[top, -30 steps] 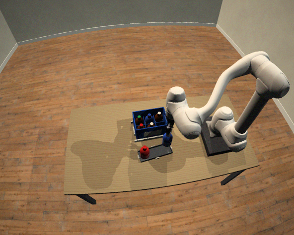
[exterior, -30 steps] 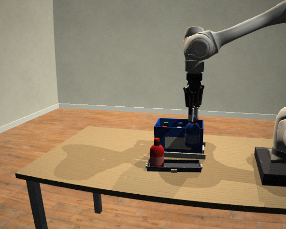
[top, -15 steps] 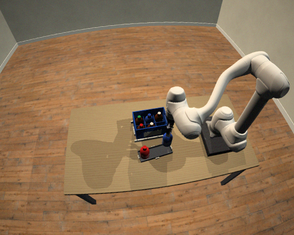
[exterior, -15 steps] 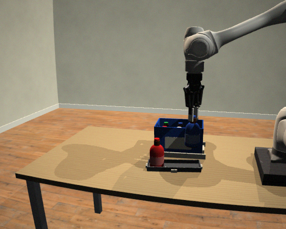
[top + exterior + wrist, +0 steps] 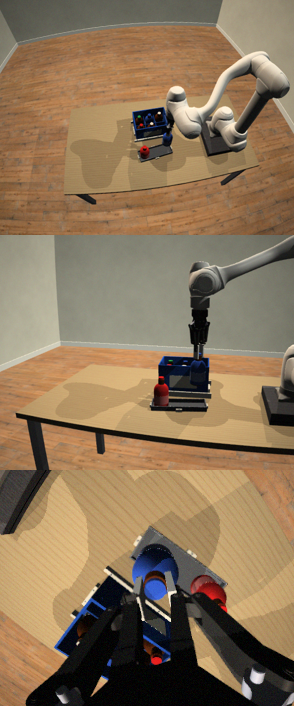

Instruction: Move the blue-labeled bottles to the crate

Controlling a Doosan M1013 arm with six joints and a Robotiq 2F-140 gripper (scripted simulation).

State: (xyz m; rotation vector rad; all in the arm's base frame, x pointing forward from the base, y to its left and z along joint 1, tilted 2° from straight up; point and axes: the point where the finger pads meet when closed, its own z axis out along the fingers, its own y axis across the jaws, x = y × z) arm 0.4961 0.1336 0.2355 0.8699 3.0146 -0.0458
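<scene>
My gripper (image 5: 169,127) (image 5: 198,356) (image 5: 155,583) is shut on the neck of a blue bottle (image 5: 167,139) (image 5: 197,372) (image 5: 141,570). The bottle hangs upright above the right end of the tray (image 5: 159,151) (image 5: 183,404) (image 5: 187,567), in front of the crate. A red bottle (image 5: 144,152) (image 5: 161,393) (image 5: 206,586) stands upright at the tray's left end. The blue crate (image 5: 139,134) (image 5: 164,375) holds a green-capped, a blue-capped and a white-capped bottle in its back row, and a red-capped and a white-capped one in front. Its front right cell looks empty.
Light rails (image 5: 149,139) (image 5: 188,394) run along the crate's foot, between it and the tray. The crate's walls stand up close behind the held bottle. The arm's dark base (image 5: 216,148) (image 5: 280,413) is on the table to the right.
</scene>
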